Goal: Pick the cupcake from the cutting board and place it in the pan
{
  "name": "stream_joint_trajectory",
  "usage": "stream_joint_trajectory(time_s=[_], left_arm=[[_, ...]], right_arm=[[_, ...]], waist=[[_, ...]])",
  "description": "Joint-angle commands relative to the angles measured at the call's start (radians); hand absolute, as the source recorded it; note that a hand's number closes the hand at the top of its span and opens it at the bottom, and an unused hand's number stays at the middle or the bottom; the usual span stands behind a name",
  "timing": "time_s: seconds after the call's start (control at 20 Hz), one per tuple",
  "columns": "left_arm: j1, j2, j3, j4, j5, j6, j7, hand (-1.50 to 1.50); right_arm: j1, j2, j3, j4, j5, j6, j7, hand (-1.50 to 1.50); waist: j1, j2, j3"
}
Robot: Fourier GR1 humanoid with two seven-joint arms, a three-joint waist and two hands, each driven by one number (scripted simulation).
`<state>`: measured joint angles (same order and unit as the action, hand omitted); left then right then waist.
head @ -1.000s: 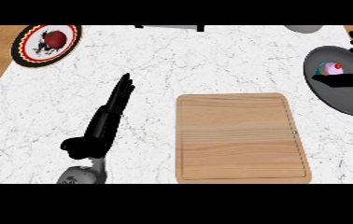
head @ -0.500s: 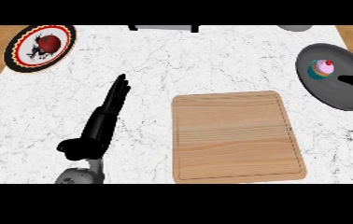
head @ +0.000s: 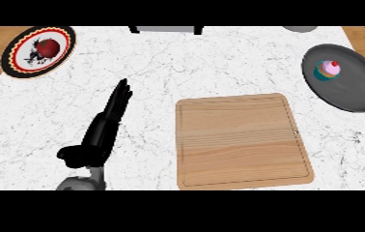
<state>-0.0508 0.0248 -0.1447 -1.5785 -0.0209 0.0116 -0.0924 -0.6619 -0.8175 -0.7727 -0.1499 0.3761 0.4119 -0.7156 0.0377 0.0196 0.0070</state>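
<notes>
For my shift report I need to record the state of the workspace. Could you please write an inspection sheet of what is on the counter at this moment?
Surface: white marble counter, wooden strips at the far corners.
Job's things: cupcake sits in the grey pan at the right edge; cutting board carries nothing.
Clutter: patterned plate with a red fruit at far left.
Robot hands: left robot hand open, fingers straight, left of the board, holding nothing; right robot hand not in view.
Cables: nothing seen.
Surroundings: grey object at the far edge, another far right; both cut off, not identifiable.
</notes>
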Motion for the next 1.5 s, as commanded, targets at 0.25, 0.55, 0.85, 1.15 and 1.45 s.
stream_joint_trajectory(time_s=[0.25, 0.55, 0.85, 1.15, 1.45], left_arm=[[0.0, 0.006, -0.004, -0.041, 0.0, -0.006, 0.029, 0.0], [0.006, -0.004, 0.009, 0.015, -0.011, 0.009, -0.013, 0.0], [0.04, 0.006, -0.002, -0.075, 0.01, -0.012, 0.039, 0.0], [0.026, -0.001, -0.002, 0.024, -0.006, -0.007, -0.047, 0.0], [0.007, -0.001, 0.001, -0.029, -0.002, 0.004, 0.029, 0.0]], right_arm=[[0.12, -0.015, 0.022, -0.036, -0.003, 0.09, -0.15, -1.5], [0.183, 0.013, 0.066, -0.052, 0.016, 0.091, -0.212, -1.5], [0.178, -0.023, 0.078, -0.058, 0.004, 0.078, -0.191, -1.5], [0.144, -0.031, 0.107, -0.05, 0.018, 0.037, -0.15, -1.5], [0.157, -0.01, 0.128, -0.073, 0.019, -0.056, -0.205, -1.5]], waist=[[-0.002, -0.003, 0.001], [-0.011, -0.006, -0.001], [-0.007, -0.01, -0.001], [-0.003, -0.005, -0.001], [-0.01, -0.01, -0.002]])
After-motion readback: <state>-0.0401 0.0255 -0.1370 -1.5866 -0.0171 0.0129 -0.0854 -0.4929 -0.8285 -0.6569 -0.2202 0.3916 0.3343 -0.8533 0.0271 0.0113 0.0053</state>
